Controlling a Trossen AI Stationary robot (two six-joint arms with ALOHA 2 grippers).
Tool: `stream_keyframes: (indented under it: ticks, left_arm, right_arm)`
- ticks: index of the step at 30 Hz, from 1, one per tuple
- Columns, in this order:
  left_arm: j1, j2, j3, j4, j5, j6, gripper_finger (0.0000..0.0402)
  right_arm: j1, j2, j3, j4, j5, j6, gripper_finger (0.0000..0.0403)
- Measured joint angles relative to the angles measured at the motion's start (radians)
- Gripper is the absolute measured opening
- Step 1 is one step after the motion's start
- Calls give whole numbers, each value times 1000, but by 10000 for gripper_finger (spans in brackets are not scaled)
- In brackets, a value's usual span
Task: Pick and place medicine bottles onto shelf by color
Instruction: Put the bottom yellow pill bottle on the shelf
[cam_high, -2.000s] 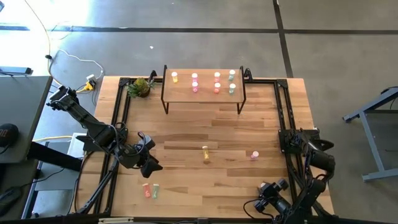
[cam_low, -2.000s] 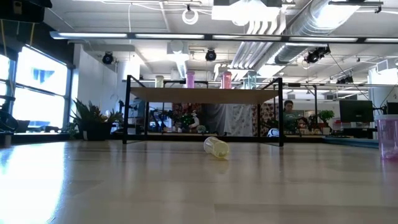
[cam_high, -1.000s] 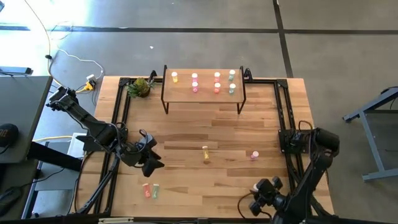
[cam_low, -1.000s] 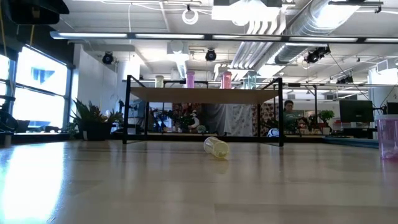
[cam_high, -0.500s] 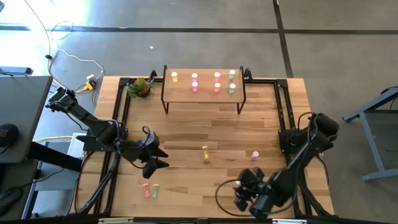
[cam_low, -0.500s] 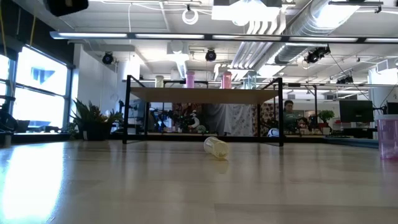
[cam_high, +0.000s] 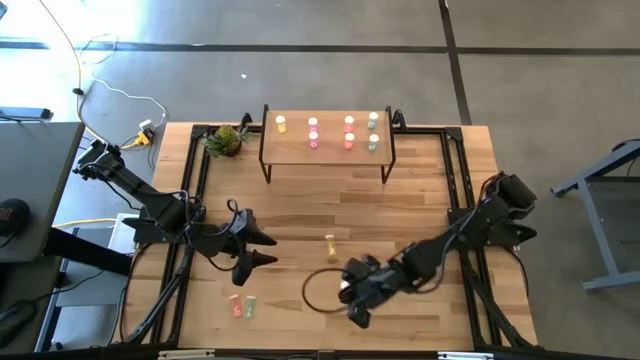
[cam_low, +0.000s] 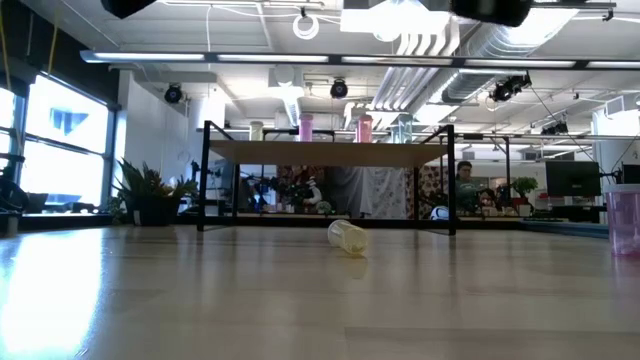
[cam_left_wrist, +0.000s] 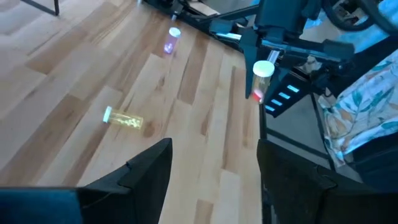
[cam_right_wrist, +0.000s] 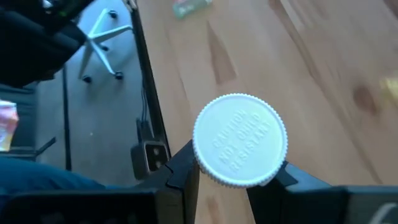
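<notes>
An open-plan lab or workshop was shown, with office space behind. Exposed ducts (cam_low: 440, 40) and pipes were seen under a bare ceiling, with hanging lamps (cam_low: 339, 88) and strip lights. A polished concrete floor (cam_high: 320, 60) was laid around a wooden table (cam_high: 300, 210) fitted with a black frame. Cables (cam_high: 110, 95) were trailed across the floor. Large windows (cam_low: 60, 140), potted plants (cam_low: 150, 195), a monitor (cam_low: 572, 178) and a seated person (cam_low: 465, 185) were visible beyond the table.
</notes>
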Motion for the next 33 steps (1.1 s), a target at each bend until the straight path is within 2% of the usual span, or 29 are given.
stream_keyframes:
  ticks: [9, 17, 24, 33]
  left_arm:
    - [58, -13, 0, -35, 0, 92, 225]
    - [187, -89, -1, -92, -13, 207, 225]
    - [372, -173, 0, -93, 59, 370, 225]
    - [594, -208, 0, -77, 226, 447, 225]
  right_arm:
    - [-144, 0, 0, 133, -104, -195, 95]
    - [-295, 0, 0, 226, -180, -332, 94]
    - [-443, 1, 0, 277, -258, -431, 94]
    - [-600, 1, 0, 471, -375, -477, 94]
